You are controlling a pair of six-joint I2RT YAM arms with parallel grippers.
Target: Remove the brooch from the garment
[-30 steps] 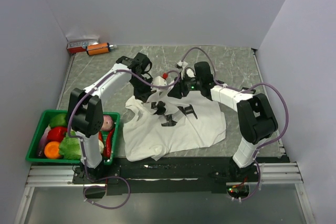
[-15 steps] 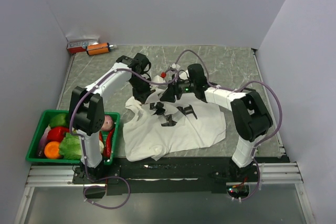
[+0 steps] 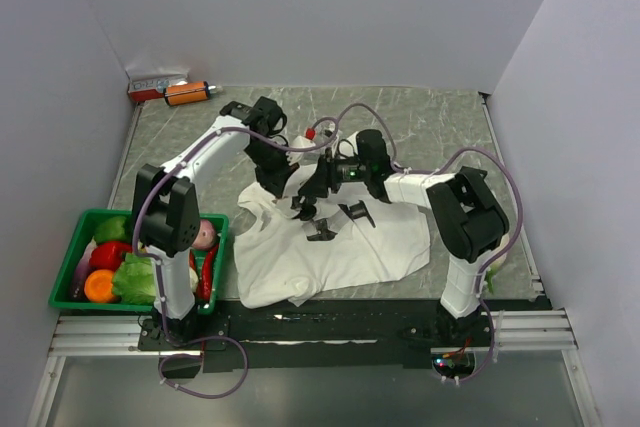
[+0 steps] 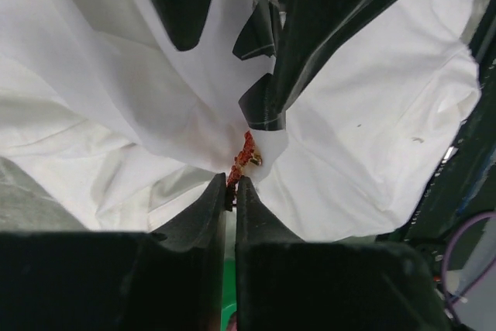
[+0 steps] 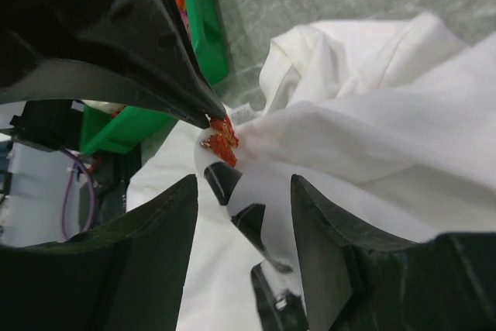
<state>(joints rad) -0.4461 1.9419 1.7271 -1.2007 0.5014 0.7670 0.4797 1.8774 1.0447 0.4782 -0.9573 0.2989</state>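
The garment, a white T-shirt with black printed shapes, lies crumpled on the table in front of the arms. My left gripper is shut on the brooch, a tiny orange-red piece pinned at a raised peak of the cloth. In the right wrist view the brooch sits at the left gripper's black fingertip. My right gripper stands open just below it, with a fold of the garment between its jaws. From above, the left gripper and right gripper meet over the shirt's upper edge.
A green basket of vegetables stands at the left, beside the left arm's base. An orange bottle and a small box lie at the far left corner. The basket's green wall shows in the right wrist view.
The right gripper has moved left towards the left gripper and its jaws have spread wider. The left gripper has stayed shut on the brooch.
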